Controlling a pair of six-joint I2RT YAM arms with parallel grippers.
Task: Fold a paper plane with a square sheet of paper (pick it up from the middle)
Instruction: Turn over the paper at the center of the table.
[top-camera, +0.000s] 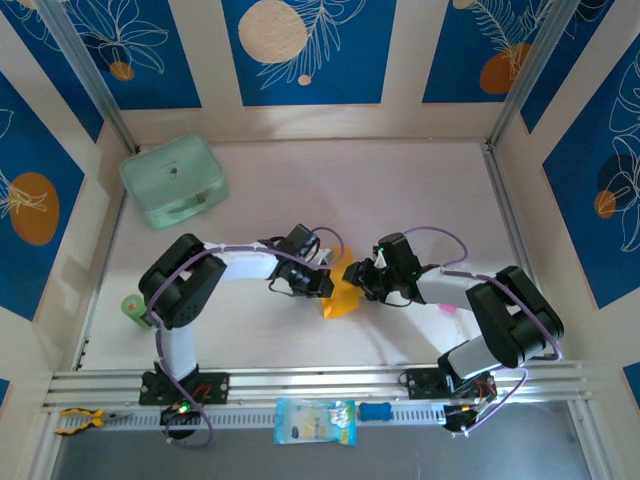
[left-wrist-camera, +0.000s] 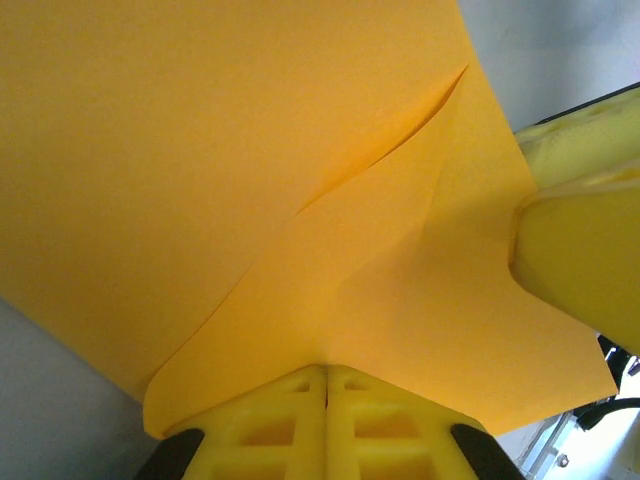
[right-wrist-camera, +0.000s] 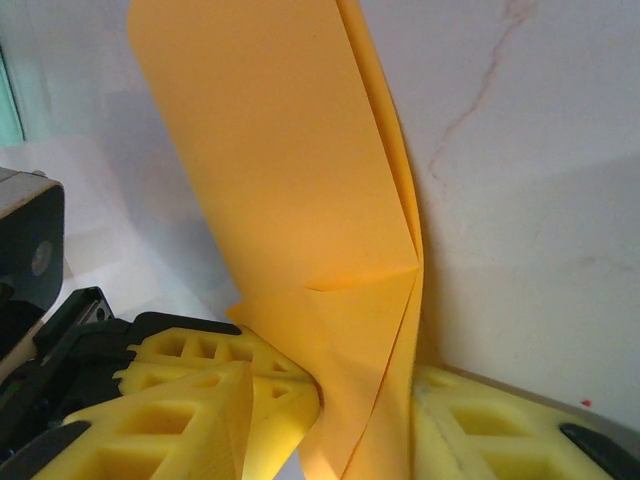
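The orange-yellow square sheet of paper (top-camera: 343, 300) is creased into a pointed shape and rests on the table's middle between both arms. My left gripper (top-camera: 325, 283) is shut on its lower edge; in the left wrist view its yellow fingers (left-wrist-camera: 290, 420) press together on the paper (left-wrist-camera: 250, 170). My right gripper (top-camera: 358, 280) stands astride the paper (right-wrist-camera: 290, 170) from the other side. Its jaws are part-way apart, with the folded layers running down between the fingers (right-wrist-camera: 480, 430). A right finger (left-wrist-camera: 580, 250) touches the sheet's side in the left wrist view.
A mint-green rounded case (top-camera: 173, 180) lies at the back left. A small green roll (top-camera: 133, 307) sits by the left arm's elbow. A pale blue packet (top-camera: 315, 420) and yellow-handled pliers (top-camera: 78, 420) rest on the front rail. Patterned walls close in the table.
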